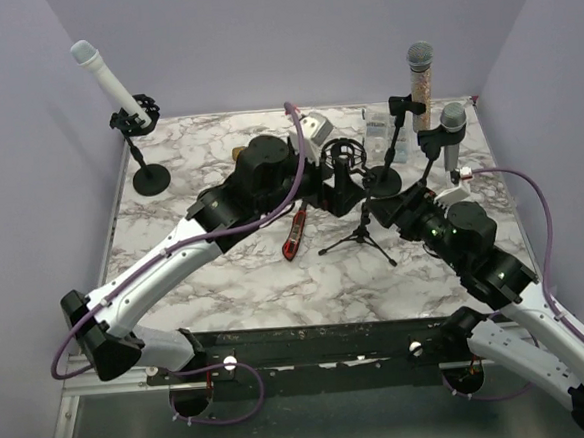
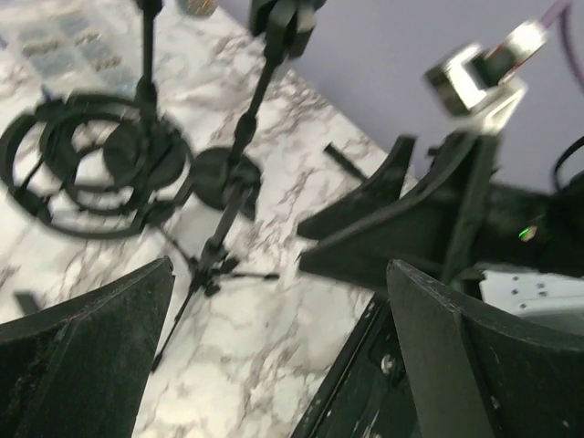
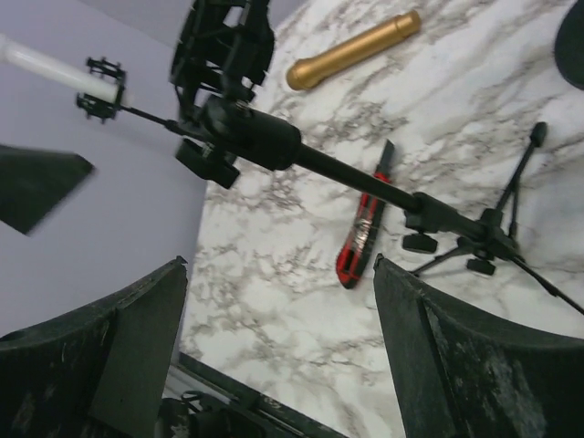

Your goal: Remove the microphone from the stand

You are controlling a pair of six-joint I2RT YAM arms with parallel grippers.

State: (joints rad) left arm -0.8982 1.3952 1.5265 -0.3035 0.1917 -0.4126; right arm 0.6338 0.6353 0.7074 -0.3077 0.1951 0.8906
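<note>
Weighing which microphone lies nearest the fingers: picks out the grey-headed microphone (image 1: 453, 128) at the right of the top view, held upright in a clip (image 1: 433, 141), head up, long axis near vertical, just above and right of the right arm's wrist in that view. Lies nearer the right arm than the left. Aims the right gripper (image 3: 281, 265) away from it, though, toward the tripod stand (image 3: 456, 228) at frame centre, fingers (image 3: 109, 356) spread wide, grasping nothing. Brings the left gripper (image 2: 281, 269) in from the lower left to the same tripod stand, beside its seemingly empty ring mount (image 2: 82, 164); fingers (image 2: 82, 356) parted too, holding nothing. Shows a gold microphone (image 3: 351, 50) lying loose on the marble table (image 3: 301, 319) at the top of the right wrist view, slanting up to the right: possibly the task's own, already out. Cannot tell for sure. Leaves two more clipped: a white microphone (image 1: 110, 81) far upper left, a speckled microphone (image 1: 420, 75) upper right. Would probably need the right wrist swung rightward before any grasp on the grey one.
</note>
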